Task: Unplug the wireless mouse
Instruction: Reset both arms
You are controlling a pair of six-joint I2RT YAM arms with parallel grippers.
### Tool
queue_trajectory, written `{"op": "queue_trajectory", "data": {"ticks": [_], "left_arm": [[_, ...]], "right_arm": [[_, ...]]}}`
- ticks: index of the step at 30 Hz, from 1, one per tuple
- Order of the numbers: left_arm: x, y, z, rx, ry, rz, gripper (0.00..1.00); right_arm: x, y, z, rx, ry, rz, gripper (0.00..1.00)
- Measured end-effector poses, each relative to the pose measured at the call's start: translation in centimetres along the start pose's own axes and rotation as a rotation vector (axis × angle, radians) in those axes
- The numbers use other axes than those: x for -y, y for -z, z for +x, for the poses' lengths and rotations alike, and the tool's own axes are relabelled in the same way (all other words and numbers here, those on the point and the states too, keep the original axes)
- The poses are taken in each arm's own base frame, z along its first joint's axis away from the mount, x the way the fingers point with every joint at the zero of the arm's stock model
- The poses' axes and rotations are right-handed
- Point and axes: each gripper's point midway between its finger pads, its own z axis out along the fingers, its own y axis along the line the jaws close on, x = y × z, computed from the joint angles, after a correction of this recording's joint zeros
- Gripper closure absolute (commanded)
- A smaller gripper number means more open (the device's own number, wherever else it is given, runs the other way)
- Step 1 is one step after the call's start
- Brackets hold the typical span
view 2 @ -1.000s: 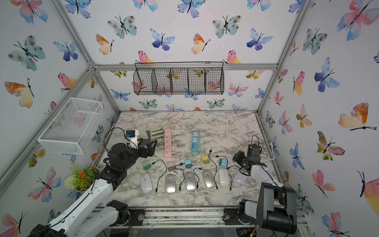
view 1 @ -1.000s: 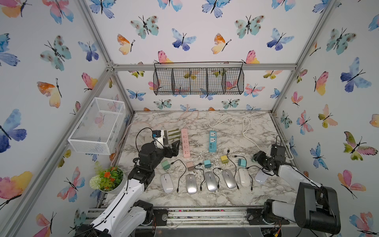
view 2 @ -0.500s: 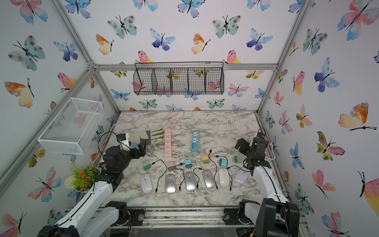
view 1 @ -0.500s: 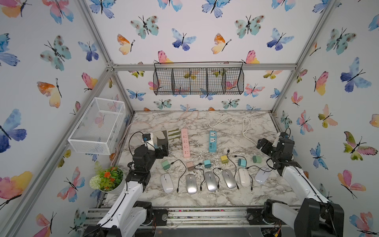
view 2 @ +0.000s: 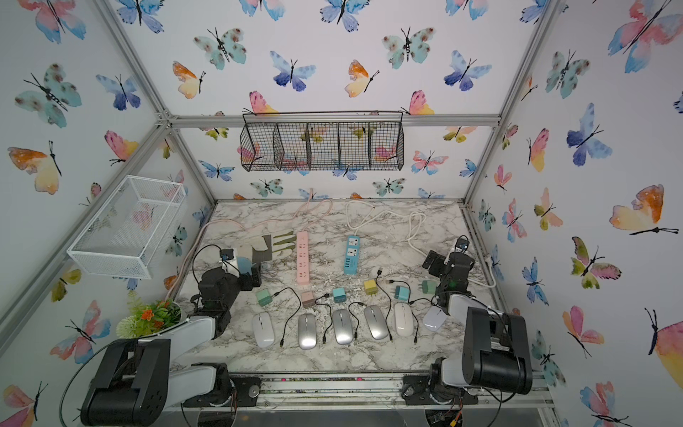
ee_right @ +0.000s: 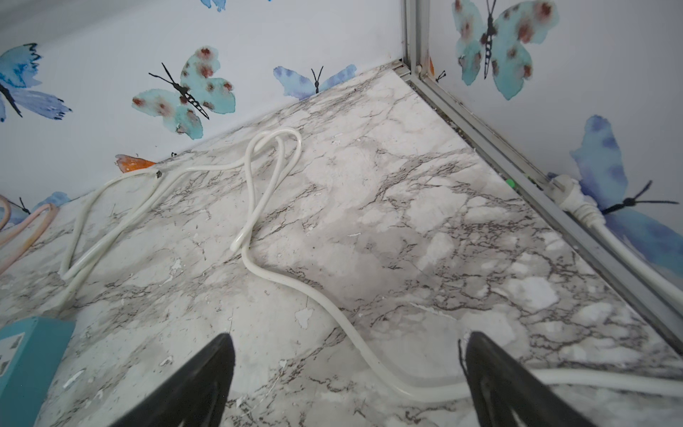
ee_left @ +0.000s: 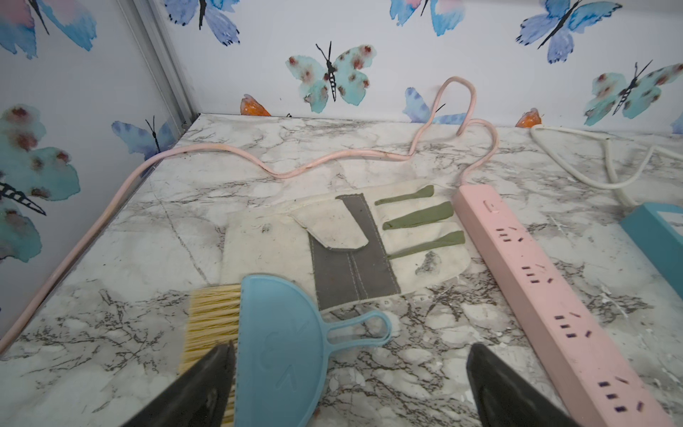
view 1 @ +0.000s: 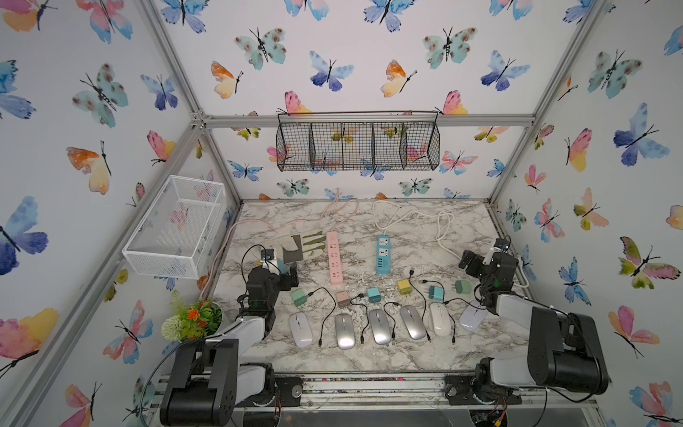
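Several wireless mice lie in a row near the table's front, from a white mouse [view 1: 300,329] [view 2: 263,329] to a pale lavender mouse [view 1: 472,315] [view 2: 435,318] at the right end. Behind them stand small charger cubes, with thin black cables [view 1: 325,314] lying loose among them. A green charger [view 1: 462,286] [view 2: 428,286] rests alone behind the lavender mouse. My right gripper [view 1: 470,261] [view 2: 433,263] [ee_right: 349,369] hangs open and empty above and behind that charger. My left gripper [view 1: 286,274] [view 2: 251,276] [ee_left: 351,369] is open and empty at the left, over a blue dustpan [ee_left: 281,351].
A pink power strip [view 1: 334,257] [ee_left: 547,295] and a teal power strip [view 1: 383,255] [ee_right: 29,351] lie mid-table, their cords looping to the back. A white cord [ee_right: 258,207] runs under my right gripper. A glove [ee_left: 343,244], a brush [ee_left: 210,321] and a plant [view 1: 194,319] sit at the left.
My right gripper opened, left the green charger on the table and moved up and toward the back of the table. My left arm pulled back to the left.
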Motion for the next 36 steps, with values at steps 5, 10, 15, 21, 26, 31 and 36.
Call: {"op": "queue_trajectory", "data": {"ticks": [5, 10, 15, 21, 26, 31, 36], "left_arm": [[-0.4, -0.8, 1.2, 0.005, -0.001, 0.047, 0.02], [0.7, -0.6, 0.2, 0.047, -0.025, 0.108, 0.02], [1.0, -0.5, -0.2, 0.069, -0.036, 0.124, 0.02], [-0.3, -0.1, 1.4, 0.075, -0.009, 0.036, 0.02], [-0.8, -0.3, 0.0, 0.107, -0.008, -0.005, 0.02], [-0.9, -0.4, -0.1, 0.110, -0.010, -0.019, 0.02], [-0.9, -0.6, 0.0, 0.098, -0.009, -0.024, 0.02]], "right_arm": [[-1.7, -0.6, 1.3, 0.034, 0.098, -0.065, 0.02], [-4.8, 1.2, 4.2, 0.082, 0.222, -0.180, 0.02], [-5.2, 2.1, 4.8, 0.110, 0.265, -0.202, 0.02], [-5.9, 1.6, 2.4, 0.176, 0.277, -0.208, 0.02], [-5.9, 1.6, 2.4, 0.175, 0.283, -0.209, 0.02], [-5.9, 1.6, 2.4, 0.175, 0.288, -0.209, 0.02], [-5.9, 1.6, 2.4, 0.175, 0.288, -0.209, 0.02]]}}
